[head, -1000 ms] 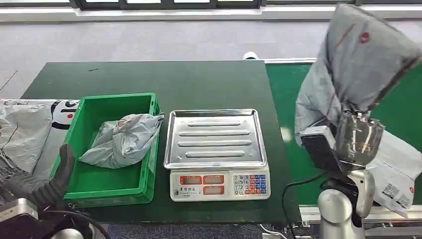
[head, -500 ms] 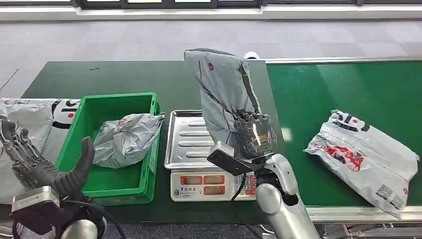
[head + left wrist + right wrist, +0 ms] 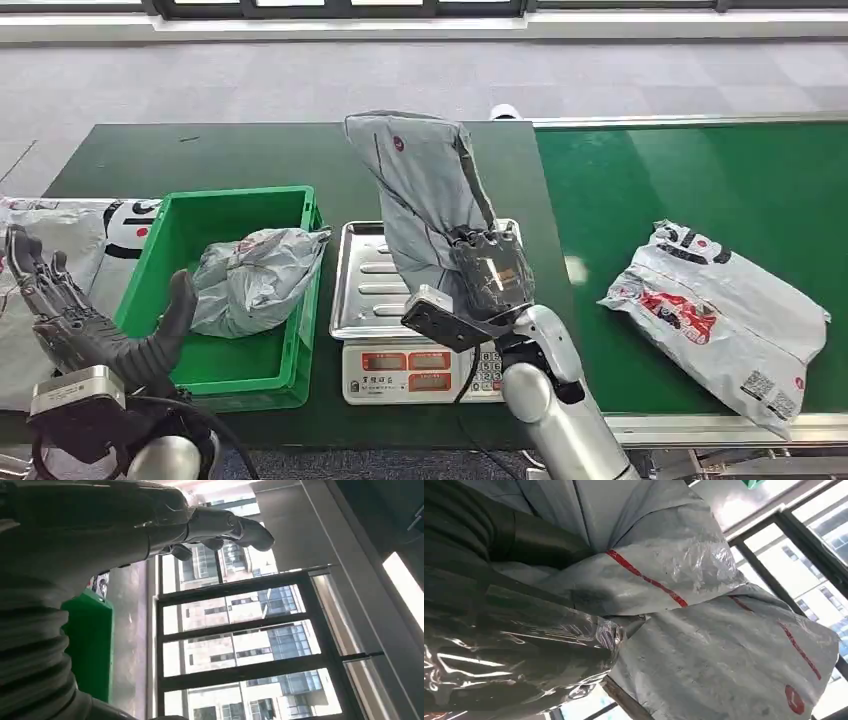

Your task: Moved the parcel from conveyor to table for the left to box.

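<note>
Head view: right hand [image 3: 492, 278] gripping grey parcel [image 3: 425, 190] upright over scale tray [image 3: 360, 290], having swung across from conveyor [image 3: 700, 170]; release seeming next. Left hand [image 3: 90, 325] waiting spread beside bin [image 3: 170, 225].

Right wrist view: clamping crumpled parcel [image 3: 704, 630].

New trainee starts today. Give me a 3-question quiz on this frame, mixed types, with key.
1. True or false: the right hand holds the grey parcel above the scale's steel tray.
2. Multiple choice: what lies in the green bin? A) a crumpled grey bag B) a cardboard box C) nothing
3. Fill in: the white parcel with red print lies on the green ____.

Key: 1 true. 2 A, the crumpled grey bag. 3 conveyor.
</note>
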